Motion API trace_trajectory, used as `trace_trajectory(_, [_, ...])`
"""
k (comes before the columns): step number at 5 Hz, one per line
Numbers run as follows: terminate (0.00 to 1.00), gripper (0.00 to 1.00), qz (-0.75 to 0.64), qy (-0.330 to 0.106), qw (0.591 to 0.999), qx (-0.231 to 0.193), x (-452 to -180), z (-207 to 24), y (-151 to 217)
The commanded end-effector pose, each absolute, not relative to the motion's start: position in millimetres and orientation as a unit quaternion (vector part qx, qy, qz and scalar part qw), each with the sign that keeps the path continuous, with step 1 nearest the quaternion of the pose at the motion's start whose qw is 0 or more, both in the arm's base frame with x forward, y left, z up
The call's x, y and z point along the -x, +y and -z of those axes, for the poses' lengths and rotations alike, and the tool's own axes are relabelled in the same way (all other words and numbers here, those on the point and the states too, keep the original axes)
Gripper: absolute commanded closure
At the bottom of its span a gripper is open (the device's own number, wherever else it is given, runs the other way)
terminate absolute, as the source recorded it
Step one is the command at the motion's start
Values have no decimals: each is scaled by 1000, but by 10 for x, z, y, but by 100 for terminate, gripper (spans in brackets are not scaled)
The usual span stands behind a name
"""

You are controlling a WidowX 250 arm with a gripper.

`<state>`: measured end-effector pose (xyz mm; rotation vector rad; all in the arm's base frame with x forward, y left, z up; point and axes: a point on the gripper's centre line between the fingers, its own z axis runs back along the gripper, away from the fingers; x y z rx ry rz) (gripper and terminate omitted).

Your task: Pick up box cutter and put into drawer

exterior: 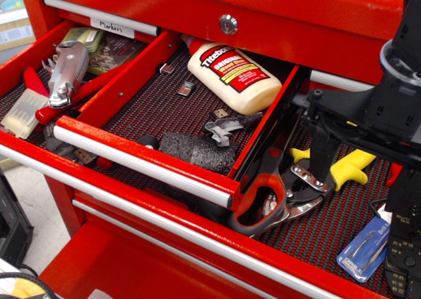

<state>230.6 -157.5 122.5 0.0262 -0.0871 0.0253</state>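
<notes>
The silver-grey box cutter (66,69) lies at the far left in the wide red drawer, resting on a red-handled tool (75,96). The narrow red drawer (141,164) with a silver pull rail and dark mesh liner stands pulled out in the middle. My black gripper (360,192) hangs at the right over the wide drawer, above the yellow-handled snips (352,167), far from the box cutter. One finger (321,151) shows clearly and the other is near the right edge. They stand apart with nothing between them.
The narrow drawer holds a Titebond glue bottle (233,75), a steel wool pad (197,151) and small metal bits. Red-and-black-handled snips (263,204), a blue packet (363,248) and a black crimper (402,259) lie in the wide drawer (164,223) at the right.
</notes>
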Motion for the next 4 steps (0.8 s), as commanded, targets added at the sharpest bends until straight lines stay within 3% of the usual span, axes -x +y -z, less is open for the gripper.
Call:
trace_trajectory(1, [0, 0, -13, -44, 999, -13, -2306, -1225, -1575])
trace_trajectory(2, [0, 0, -23, -31, 999, -21, -2339, -1235, -1416])
trace_trajectory(4, [0, 0, -20, -19, 998, -63, -2655, -1392, -607])
